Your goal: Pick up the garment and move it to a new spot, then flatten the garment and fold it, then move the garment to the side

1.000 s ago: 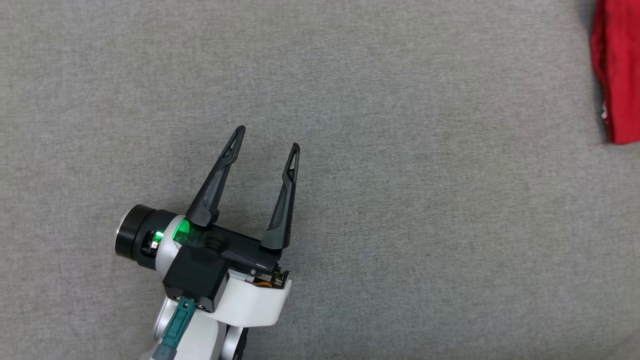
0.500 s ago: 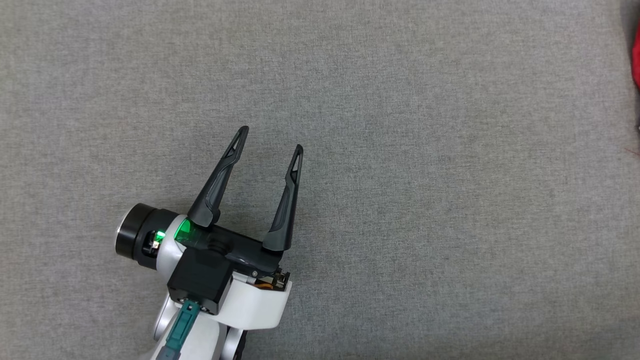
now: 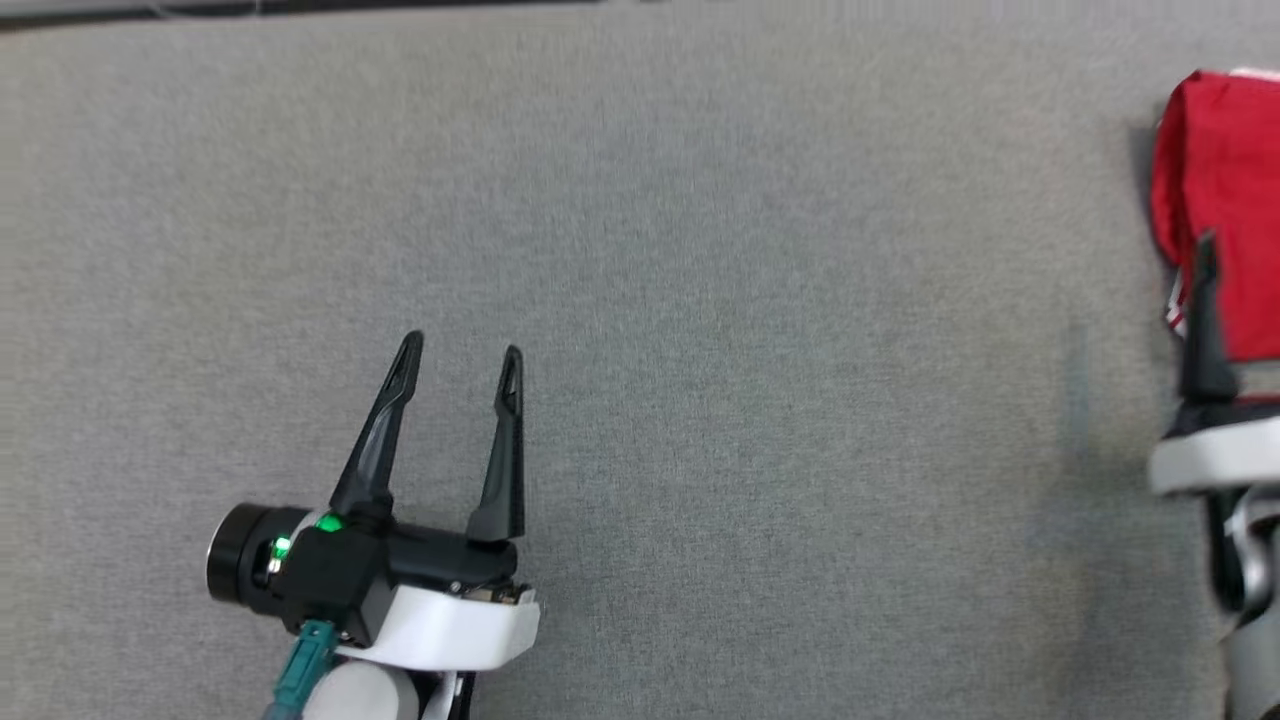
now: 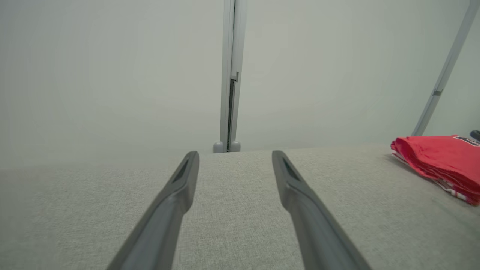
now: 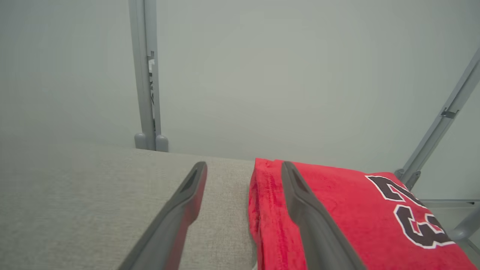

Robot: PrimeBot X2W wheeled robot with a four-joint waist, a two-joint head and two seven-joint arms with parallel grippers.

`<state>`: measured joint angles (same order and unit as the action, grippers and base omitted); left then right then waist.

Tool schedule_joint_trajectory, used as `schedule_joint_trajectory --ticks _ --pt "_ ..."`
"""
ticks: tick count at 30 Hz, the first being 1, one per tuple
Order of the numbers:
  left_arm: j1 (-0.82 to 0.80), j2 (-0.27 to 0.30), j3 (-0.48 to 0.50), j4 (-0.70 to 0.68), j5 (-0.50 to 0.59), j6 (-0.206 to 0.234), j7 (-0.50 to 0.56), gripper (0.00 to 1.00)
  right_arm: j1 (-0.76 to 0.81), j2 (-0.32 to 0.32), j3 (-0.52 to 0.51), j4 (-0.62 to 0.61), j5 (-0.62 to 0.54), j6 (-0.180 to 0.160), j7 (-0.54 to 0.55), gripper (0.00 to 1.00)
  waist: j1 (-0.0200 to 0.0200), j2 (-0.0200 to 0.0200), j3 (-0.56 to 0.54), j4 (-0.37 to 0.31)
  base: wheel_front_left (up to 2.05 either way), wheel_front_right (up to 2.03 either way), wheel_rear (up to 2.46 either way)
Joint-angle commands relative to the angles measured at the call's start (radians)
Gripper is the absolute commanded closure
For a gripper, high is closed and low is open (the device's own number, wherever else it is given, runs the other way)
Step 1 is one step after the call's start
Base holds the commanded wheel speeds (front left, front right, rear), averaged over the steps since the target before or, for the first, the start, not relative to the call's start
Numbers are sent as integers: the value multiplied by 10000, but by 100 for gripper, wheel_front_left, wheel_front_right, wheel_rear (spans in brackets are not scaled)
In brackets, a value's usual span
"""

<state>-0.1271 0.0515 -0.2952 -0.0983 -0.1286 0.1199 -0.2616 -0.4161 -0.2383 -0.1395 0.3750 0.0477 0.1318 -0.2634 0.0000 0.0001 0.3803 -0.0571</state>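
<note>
My right claw stood open and empty, raised clear of the folded red jersey, at the right of the grey fabric surface. My left claw hung open, well apart from it. A grey post stood behind.

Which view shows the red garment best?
The right wrist view: the folded red garment lies close, its dark white-edged lettering visible. The head view cuts it off at the right edge; the left wrist view shows it small, side-on.
</note>
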Motion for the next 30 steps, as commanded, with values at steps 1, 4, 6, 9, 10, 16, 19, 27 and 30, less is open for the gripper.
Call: schedule_joint_trajectory --ticks 1,4,6,9,10,16,19,27,30 --pt "287 17 125 23 -195 25 -43 0 533 209 310 -559 117 -23 -8 0 0 -1 -942 34 0 0 0" --pt "727 11 381 132 -385 36 -43 0 1536 706 892 -1527 328 -25 -6 0 0 -1 -1620 39 0 0 0" --pt "1037 5 491 202 -481 59 -43 0 2078 975 1195 -2050 414 -25 -4 0 0 -1 -2079 53 0 0 0" --pt "1604 5 537 355 -580 20 -43 0 2954 1288 1306 -2769 437 -23 -6 0 0 -1 -2854 137 0 0 0" --pt "1783 5 531 391 -612 -11 -43 0 3253 1386 1288 -2995 410 -23 -5 0 0 -1 -3090 174 0 0 0" --pt "2593 8 570 427 -541 -136 -43 0 4548 1662 1433 -3972 159 -23 -5 0 0 -1 -3810 241 0 0 0" --pt "2892 7 630 375 -475 -160 -43 0 5094 1748 1457 -4260 19 -23 -5 0 0 -1 -3971 263 0 0 0" --pt "3118 8 853 424 -451 -122 -43 0 5754 1856 1447 -4210 -2 -22 -6 0 0 -1 -4156 247 0 0 0" --pt "3080 6 892 372 -396 -143 -43 0 5769 1864 1422 -4086 136 -23 -6 0 0 -1 -4185 232 0 0 0"
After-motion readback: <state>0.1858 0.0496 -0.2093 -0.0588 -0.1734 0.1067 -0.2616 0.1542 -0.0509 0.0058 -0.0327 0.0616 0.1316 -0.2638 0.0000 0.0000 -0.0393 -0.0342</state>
